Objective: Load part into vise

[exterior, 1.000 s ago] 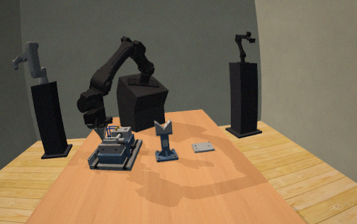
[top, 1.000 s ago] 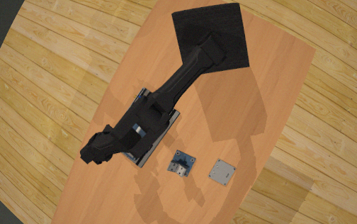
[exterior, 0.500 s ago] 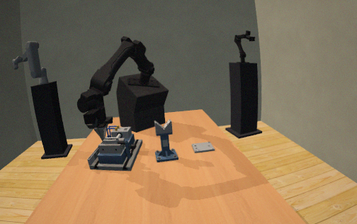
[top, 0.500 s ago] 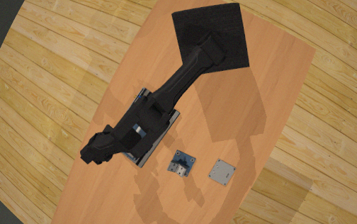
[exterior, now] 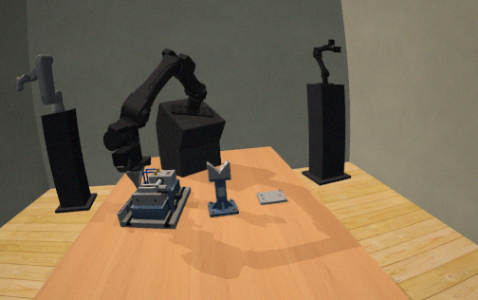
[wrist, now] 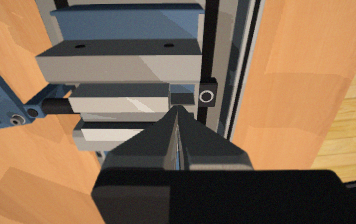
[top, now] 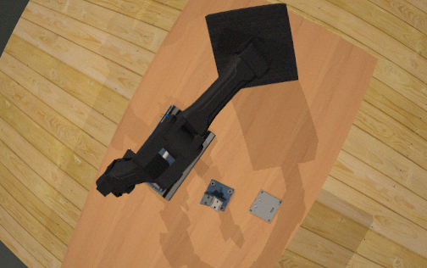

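Pincer [exterior: 137, 183] [wrist: 177, 112]: closed, nothing between the fingers. Tips sit by the near-side end of the part [wrist: 120, 104], the end away from the work stop [wrist: 56, 106]. Contact: can't tell.

Part is just left of the tips in the wrist view, in the vise [top: 168, 197] [exterior: 174, 221] [wrist: 226, 75], long side along the fixed jaw [wrist: 120, 68] [exterior: 145, 197]. Far end looks up against the stop rod. Reads as nearly loaded; likely an end nudge or a final seating check.

Handling: looks like machined metal. Expect stiff, moderately heavy for its size, smooth enough to slide on the bars, not fragile. Push low and square on the end; off-centre could yaw it off the jaw. If a regrip is needed, take it across the long sides near mid-length, keeping the fingers off the jaw.

Farther out from the pincer: V-block [top: 213, 201] [exterior: 219, 172], then infeed plate [top: 266, 206] [exterior: 272, 196], no part on it.

Hard to see: fingers cover the lower right of the vise in the wrist view, and the arm hides most of it from the top. Slot direction, flatness on the bars and any hairline gap at the jaw: can't confirm.

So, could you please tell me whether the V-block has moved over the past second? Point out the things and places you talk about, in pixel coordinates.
No, the V-block [top: 213, 201] [exterior: 219, 173] keeps its place beside the infeed plate [top: 265, 206] [exterior: 272, 196] in the top and exterior views.
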`<state>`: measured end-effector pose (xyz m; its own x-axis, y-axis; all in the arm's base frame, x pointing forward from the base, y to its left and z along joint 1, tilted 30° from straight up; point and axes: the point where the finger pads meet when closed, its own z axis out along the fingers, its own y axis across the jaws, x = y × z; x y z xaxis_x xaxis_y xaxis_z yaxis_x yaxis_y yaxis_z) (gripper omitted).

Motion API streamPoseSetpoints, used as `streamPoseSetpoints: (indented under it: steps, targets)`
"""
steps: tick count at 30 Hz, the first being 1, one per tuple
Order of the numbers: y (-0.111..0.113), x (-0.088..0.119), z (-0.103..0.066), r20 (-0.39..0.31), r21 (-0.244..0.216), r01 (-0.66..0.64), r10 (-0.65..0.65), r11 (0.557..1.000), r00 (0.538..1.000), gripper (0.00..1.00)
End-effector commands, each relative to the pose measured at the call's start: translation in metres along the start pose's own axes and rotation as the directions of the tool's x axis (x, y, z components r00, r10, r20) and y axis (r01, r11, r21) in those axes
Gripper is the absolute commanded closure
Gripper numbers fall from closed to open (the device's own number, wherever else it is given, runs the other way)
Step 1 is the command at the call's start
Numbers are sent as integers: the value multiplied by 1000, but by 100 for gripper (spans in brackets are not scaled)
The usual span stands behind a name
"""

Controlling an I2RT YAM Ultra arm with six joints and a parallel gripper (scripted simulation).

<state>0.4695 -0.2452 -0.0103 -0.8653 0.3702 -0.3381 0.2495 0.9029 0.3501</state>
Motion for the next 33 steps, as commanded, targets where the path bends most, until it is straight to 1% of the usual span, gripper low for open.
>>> streamPoseSetpoints:
  steps: [1,27,29,32,33]
  targets:
    - [7,-13,-18,44,-1,11,-11,1000,999,100]
    - [7,-13,-18,44,-1,11,-11,1000,999,100]
    - [6,-14,-19,47,0,12,-12,1000,999,100]
    - [0,-20,-27,63,7,16,-16,1000,998,100]
    - [-1,-19,-27,59,6,17,-17,1000,998,100]
